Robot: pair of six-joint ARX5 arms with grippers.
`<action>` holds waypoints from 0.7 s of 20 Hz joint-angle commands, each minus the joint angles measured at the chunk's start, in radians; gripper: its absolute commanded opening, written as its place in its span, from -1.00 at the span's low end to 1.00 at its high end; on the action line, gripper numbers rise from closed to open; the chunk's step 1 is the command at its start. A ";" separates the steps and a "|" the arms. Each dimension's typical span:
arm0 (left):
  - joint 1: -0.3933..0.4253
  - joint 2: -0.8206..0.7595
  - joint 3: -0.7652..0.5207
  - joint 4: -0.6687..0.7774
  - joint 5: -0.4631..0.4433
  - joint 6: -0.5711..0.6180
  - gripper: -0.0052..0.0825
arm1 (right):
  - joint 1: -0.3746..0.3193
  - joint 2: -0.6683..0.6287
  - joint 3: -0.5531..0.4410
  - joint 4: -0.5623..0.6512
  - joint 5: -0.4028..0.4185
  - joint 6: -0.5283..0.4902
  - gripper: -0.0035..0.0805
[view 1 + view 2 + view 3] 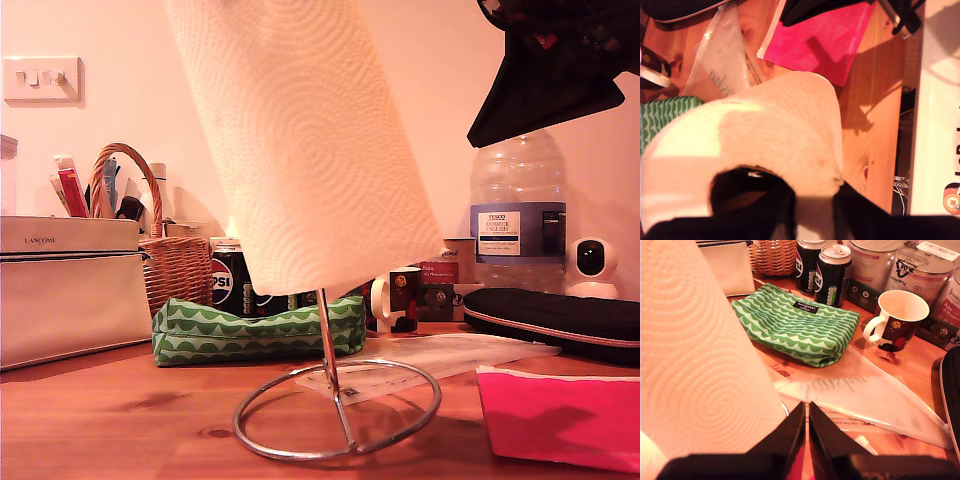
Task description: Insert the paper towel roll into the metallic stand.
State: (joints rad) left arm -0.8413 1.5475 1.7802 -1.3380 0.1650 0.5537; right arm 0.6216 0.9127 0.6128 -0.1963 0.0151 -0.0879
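Observation:
The paper towel roll [310, 140] is white and embossed. It hangs tilted above the metallic stand [338, 415], and the chrome upright [328, 340] runs up into its lower end. My first gripper [812, 200] is shut on the roll's [765, 130] top wall, one finger inside the core and one outside. A shiny bit shows in the core hole. My second gripper [807, 415] is shut on nothing, beside the roll [695, 365]. It appears in the exterior view's upper right [550, 70].
A green patterned pouch [260, 330] lies behind the stand, with cans [832, 275] and a mug [895, 315] beyond. A pink sheet [560, 415], black case [560, 320] and water bottle [518, 210] fill the exterior view's right. A wicker basket [170, 260] and cream box [70, 290] stand left.

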 commanded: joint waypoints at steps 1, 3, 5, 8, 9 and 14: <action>-0.003 0.018 -0.009 0.011 0.010 0.002 -0.68 | -0.002 0.003 -0.005 0.002 0.003 -0.006 -0.94; -0.003 0.018 -0.009 0.015 0.010 0.002 -0.45 | -0.002 0.003 -0.005 0.003 0.003 -0.006 -0.94; -0.003 0.018 -0.009 0.023 0.010 0.001 -0.37 | -0.002 0.003 -0.005 0.002 0.003 -0.006 -0.94; -0.003 0.018 -0.009 0.027 0.014 0.001 -0.30 | -0.002 0.003 -0.005 0.003 0.003 -0.006 -0.94; -0.003 0.018 -0.009 0.027 0.014 0.000 -0.30 | -0.002 0.003 -0.005 0.003 0.003 -0.006 -0.94; -0.003 0.015 -0.009 0.019 0.007 -0.004 -0.45 | -0.002 0.003 -0.005 0.003 0.003 -0.006 -0.94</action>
State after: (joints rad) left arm -0.8413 1.5475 1.7802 -1.3182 0.1734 0.5529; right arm 0.6216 0.9127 0.6128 -0.1978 0.0154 -0.0879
